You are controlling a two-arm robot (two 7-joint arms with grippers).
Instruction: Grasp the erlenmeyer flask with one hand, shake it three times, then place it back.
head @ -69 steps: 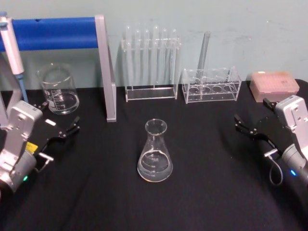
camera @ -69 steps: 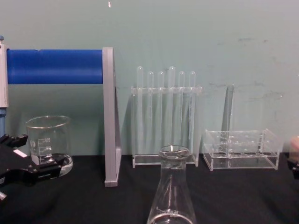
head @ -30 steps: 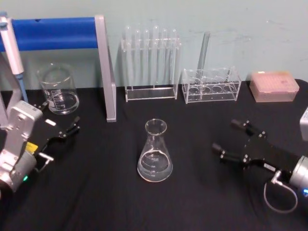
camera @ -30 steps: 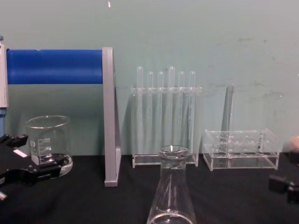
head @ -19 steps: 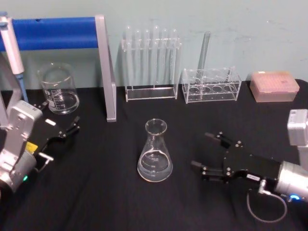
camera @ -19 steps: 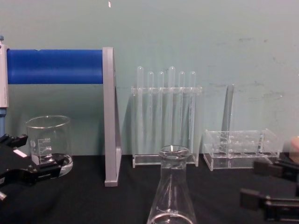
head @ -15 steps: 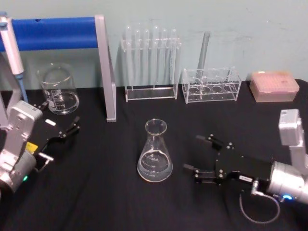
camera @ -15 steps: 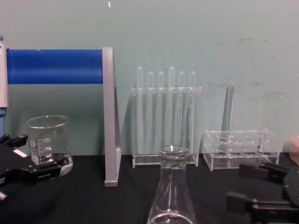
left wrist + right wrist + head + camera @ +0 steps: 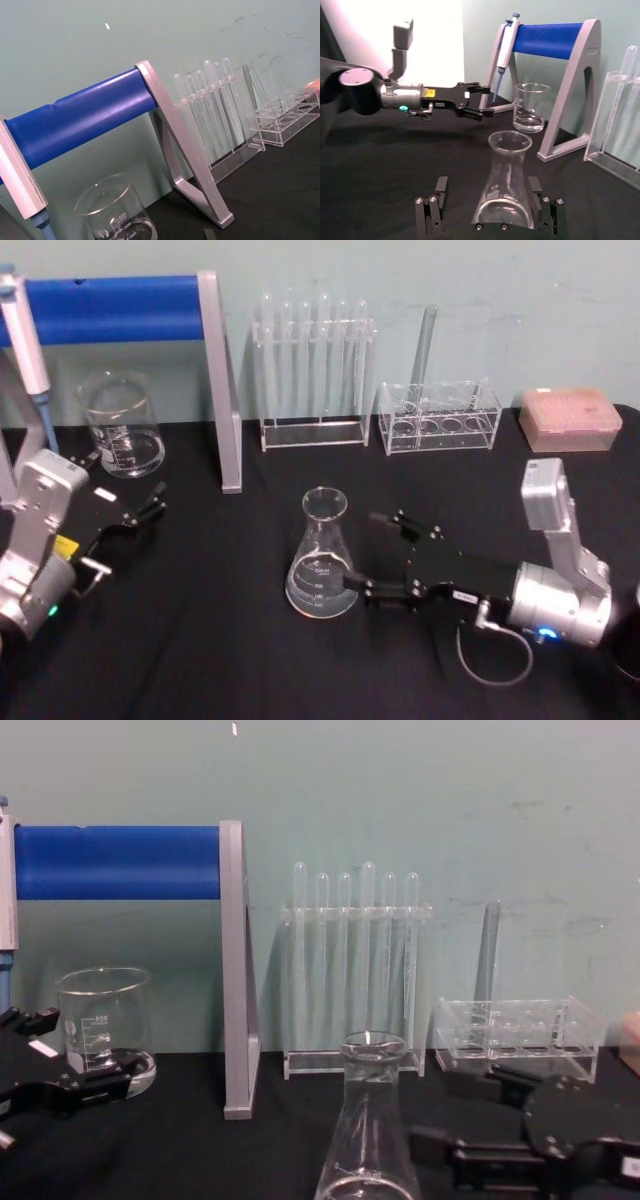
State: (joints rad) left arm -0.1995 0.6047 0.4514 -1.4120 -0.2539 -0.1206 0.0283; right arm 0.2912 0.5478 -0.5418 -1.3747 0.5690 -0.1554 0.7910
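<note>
The erlenmeyer flask (image 9: pixel 322 558) is standing on the worktop (image 9: pixel 200 640), the right end effector (image 9: pixel 362 551) approaching it from the right; beaker (image 9: pixel 121 428) and test-tube rack (image 9: pixel 312 380) are standing behind.

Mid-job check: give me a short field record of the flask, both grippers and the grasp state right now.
flask: erlenmeyer flask upright on the black table, centre front
right gripper: right gripper raised to the right of the flask, open, fingers not yet around it
grasp: not yet closed; contact with the glass cannot be told
left gripper: left gripper open, idle at the left beside the beaker
behind flask: test tube rack against the wall
</note>
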